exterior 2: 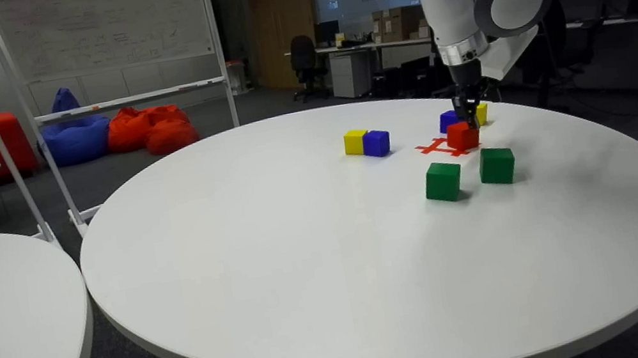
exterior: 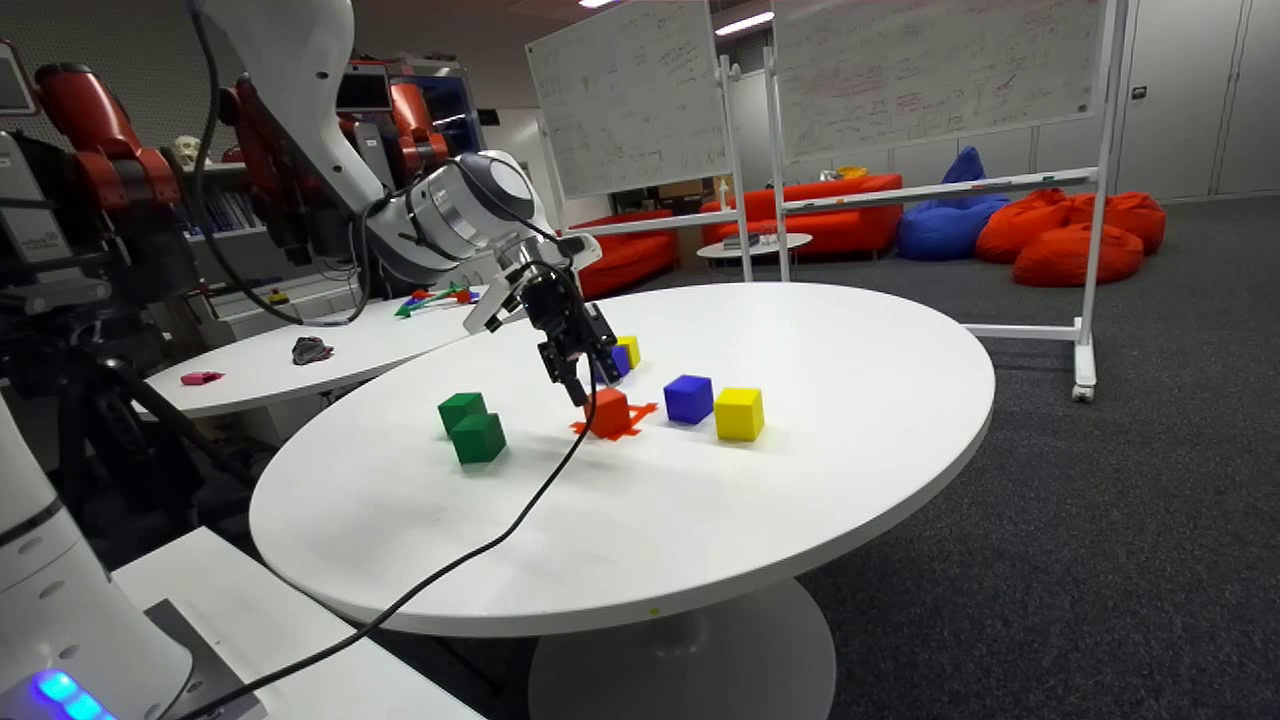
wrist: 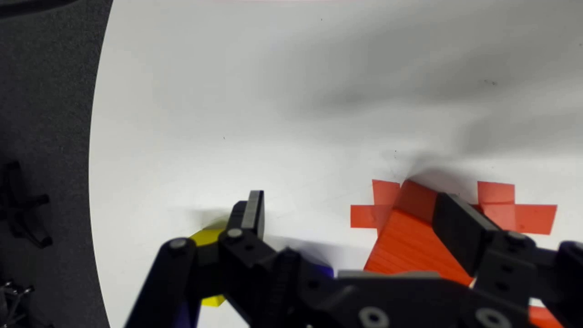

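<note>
The red cube (wrist: pixel 405 248) shows everywhere, green cubes (exterior 2: pixel 442 181) only in both exterior views.

We see wood-like grain on the red block (wrist: pixel 410 243), smooth, slightly translucent tape (wrist: pixel 537 217), a smooth white counter (exterior 2: pixel 281 263), a matt, plastic-looking gripper (wrist: pixel 353 204) with metallic-looking screw heads (wrist: pixel 235 233), and rough carpet (exterior: pixel 1130 430).

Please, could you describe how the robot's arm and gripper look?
The arm is white and rounded, with grey trim; a black cable loops beside it. Blue lights glow at its base. The gripper is black, two-fingered, with grey pads.
</note>
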Robot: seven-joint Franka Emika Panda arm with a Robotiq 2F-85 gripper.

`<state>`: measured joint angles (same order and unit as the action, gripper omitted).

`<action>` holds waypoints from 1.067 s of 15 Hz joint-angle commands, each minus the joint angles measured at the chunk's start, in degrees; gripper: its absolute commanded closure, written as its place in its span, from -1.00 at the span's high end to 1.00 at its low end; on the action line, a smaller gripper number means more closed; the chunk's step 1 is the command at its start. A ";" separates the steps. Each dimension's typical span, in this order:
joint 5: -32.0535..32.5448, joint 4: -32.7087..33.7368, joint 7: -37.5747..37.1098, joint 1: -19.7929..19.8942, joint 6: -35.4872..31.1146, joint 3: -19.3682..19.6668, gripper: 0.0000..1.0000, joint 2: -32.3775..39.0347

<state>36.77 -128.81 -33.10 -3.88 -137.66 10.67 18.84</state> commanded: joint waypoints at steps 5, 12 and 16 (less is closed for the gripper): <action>0.17 -0.21 -0.26 0.15 0.01 -0.24 1.00 -0.06; 1.06 -4.58 -1.63 1.18 -2.23 1.06 1.00 -0.62; 0.01 -3.87 -0.43 1.23 0.05 0.82 1.00 0.10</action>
<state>36.77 -132.77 -33.54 -2.86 -137.75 11.74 18.95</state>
